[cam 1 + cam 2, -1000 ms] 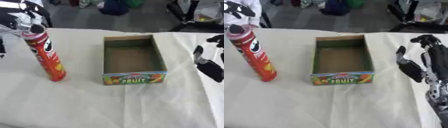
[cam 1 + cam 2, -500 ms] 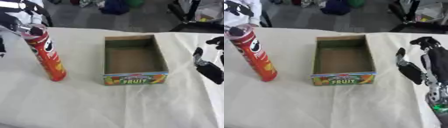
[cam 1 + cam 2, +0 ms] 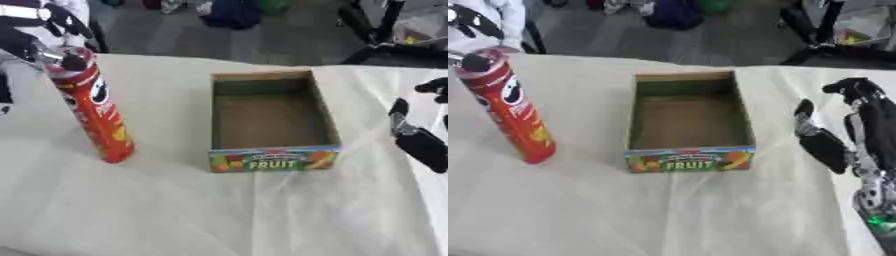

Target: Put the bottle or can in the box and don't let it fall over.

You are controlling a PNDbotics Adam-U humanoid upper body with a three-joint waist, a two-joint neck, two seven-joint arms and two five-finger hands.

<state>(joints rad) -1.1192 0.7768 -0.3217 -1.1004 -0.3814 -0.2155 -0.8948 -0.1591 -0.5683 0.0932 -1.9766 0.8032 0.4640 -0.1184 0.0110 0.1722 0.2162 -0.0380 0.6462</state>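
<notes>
A tall red chips can (image 3: 92, 112) stands upright on the cloth-covered table (image 3: 219, 210), left of the box. My left hand (image 3: 39, 37) comes in from the upper left, and its fingers (image 3: 72, 61) are open at the can's top. The open cardboard box (image 3: 689, 117), with a "FRUIT" label on its near wall, lies empty in the middle. My right hand (image 3: 826, 146) hangs open to the right of the box, apart from it and holding nothing.
The table's far edge runs just behind the box, with dark floor, bags and chair legs (image 3: 376, 30) beyond it. Bare cloth lies between the can and the box and across the near half of the table.
My right hand has drifted slightly nearer and lower. The can, the box and my left hand have stayed where they were.
</notes>
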